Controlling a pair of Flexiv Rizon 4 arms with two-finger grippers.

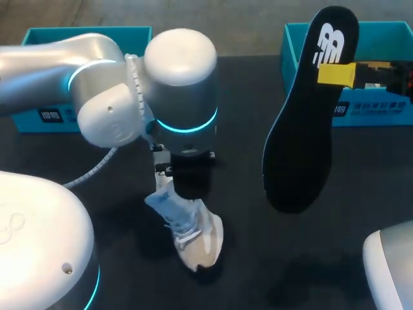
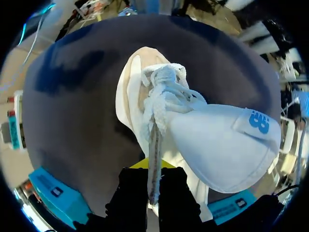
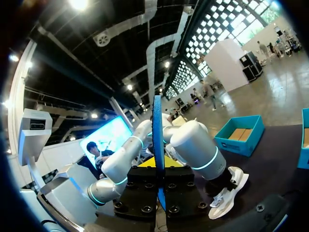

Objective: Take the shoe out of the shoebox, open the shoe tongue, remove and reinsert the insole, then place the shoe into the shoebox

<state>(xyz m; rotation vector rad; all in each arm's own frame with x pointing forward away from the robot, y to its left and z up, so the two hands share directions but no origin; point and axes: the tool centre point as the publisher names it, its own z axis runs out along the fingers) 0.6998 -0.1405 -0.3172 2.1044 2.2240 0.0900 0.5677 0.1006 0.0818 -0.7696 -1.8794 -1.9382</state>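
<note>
White sneaker (image 1: pixel 193 236) at lower centre of the frame, toe toward the bottom edge, laces loose, tongue pulled open. Its black insole (image 1: pixel 300 129) hangs tilted at right, logo end up, pinched in my right gripper (image 1: pixel 335 74). One teal shoebox (image 1: pixel 381 97) sits at upper right.

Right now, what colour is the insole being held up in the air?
The insole is black with a white logo; clearest in the head view.
</note>
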